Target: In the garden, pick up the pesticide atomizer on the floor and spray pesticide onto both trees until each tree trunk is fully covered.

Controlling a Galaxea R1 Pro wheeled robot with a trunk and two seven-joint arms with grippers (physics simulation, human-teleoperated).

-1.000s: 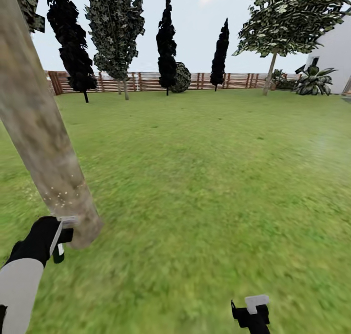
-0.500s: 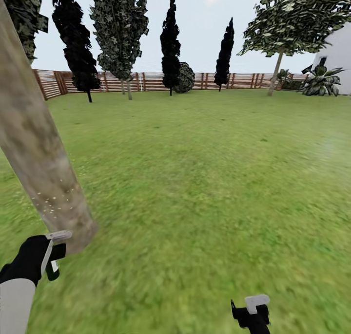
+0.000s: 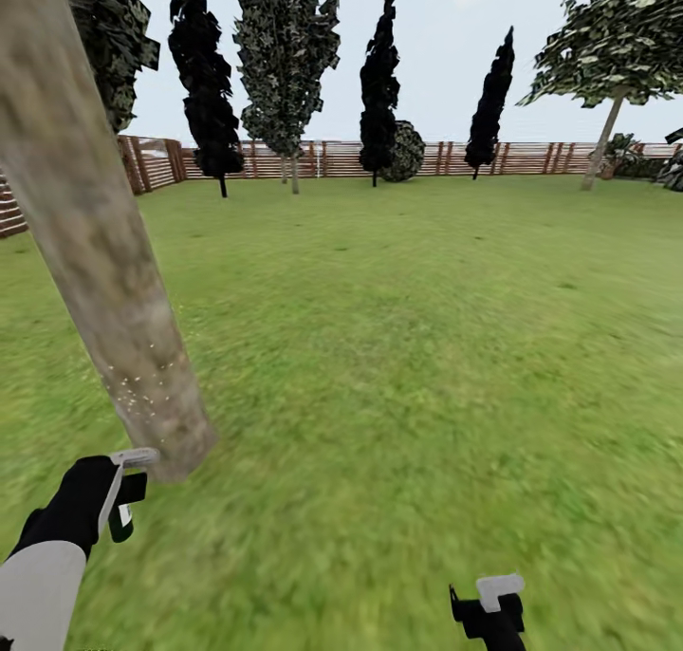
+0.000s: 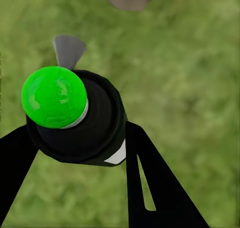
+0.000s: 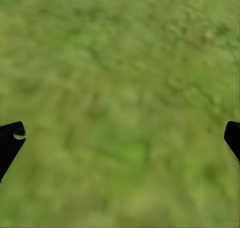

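Up close from the left wrist, left pincer (image 4: 75,138) clamped on pesticide atomizer (image 4: 90,123), bright green cap end-on, label unreadable. From the head, held low beside speckled tree trunk (image 3: 104,252). Right pincer (image 5: 120,138) spread wide, empty, over lawn (image 3: 427,347); slatted fence (image 3: 531,158) behind.

Left arm low, reaching forward, left gripper (image 3: 114,499) clamped around the pesticide atomizer (image 4: 82,120). Right gripper (image 3: 491,605) low at the head view's bottom edge, fingers (image 5: 10,143) spread wide, holding nothing.
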